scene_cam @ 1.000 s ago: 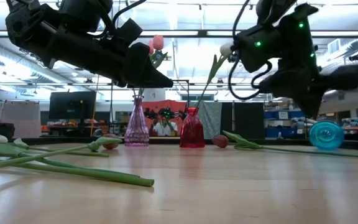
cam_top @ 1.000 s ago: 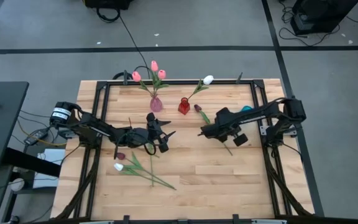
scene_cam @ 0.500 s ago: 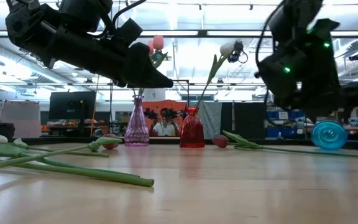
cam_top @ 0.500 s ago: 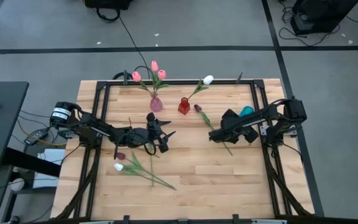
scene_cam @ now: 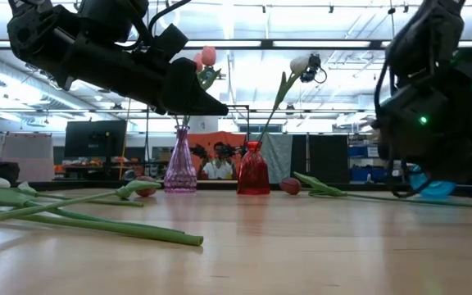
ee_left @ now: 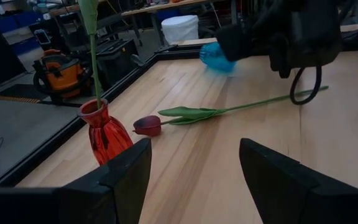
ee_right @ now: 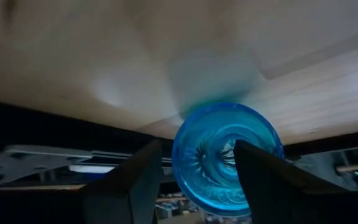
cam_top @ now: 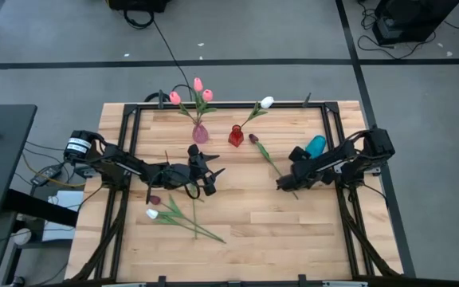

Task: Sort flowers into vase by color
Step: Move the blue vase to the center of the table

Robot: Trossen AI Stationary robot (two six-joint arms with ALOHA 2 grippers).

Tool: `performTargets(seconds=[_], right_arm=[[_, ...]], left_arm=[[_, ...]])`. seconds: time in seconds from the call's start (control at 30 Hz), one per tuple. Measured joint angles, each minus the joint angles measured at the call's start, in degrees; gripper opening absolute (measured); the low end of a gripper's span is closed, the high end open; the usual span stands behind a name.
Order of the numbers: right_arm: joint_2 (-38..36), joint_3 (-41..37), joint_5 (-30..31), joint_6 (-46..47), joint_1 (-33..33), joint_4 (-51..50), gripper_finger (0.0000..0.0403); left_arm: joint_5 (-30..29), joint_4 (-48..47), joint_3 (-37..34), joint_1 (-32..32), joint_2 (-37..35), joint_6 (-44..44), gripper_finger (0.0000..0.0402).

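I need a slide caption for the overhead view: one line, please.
Pink tulips fill the pink vase, one white tulip the red vase; a maroon tulip lies beside.

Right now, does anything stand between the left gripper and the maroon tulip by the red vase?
Nothing visible does: only bare table lies between the left gripper and the maroon tulip. The red vase stands beside its head. The right gripper hangs near its stem end.

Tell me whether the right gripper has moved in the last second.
Yes. In the high view the right gripper has pulled back from beside the red vase toward the table's right edge and now sits over the maroon tulip's stem end.
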Motion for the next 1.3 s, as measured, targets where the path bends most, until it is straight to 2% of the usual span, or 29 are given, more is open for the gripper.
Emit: performTargets(seconds=[0.13,0.27,0.6,0.77,1.0,1.2,1.3], right_arm=[[0.00,-2.67,3.57,-1.15,0.00,2.66,0.0196],[0.00,-4.50,6.97,-2.99,0.00,5.12,0.0161],[0.01,-4.74,5.35,-3.21,-0.02,5.56,0.0011],[0.07,-0.57,5.69,-1.48,-0.02,1.20,0.0010],[-1.39,11.78,2.85,6.59,0.34,-7.38,0.0007],[-6.88,19.80,-5.65,6.37,-1.17,-6.73,0.0011],[-9.33,20.30,-7.74,5.84,-4.12,-8.80,0.0039]], left_arm=[[0.00,0.00,0.00,0.00,0.00,0.02,0.0249],[0.01,0.00,0.00,0.00,0.00,0.22,0.0249],[-0.98,0.00,0.00,0.00,0.00,1.53,0.0249],[-1.22,0.00,0.00,0.00,0.02,1.06,0.0249],[-1.27,0.00,0.00,0.00,0.00,0.85,0.0249],[-1.29,0.02,0.00,0.00,0.00,0.83,0.0249],[-1.27,0.02,0.00,0.00,0.00,0.83,0.0249]])
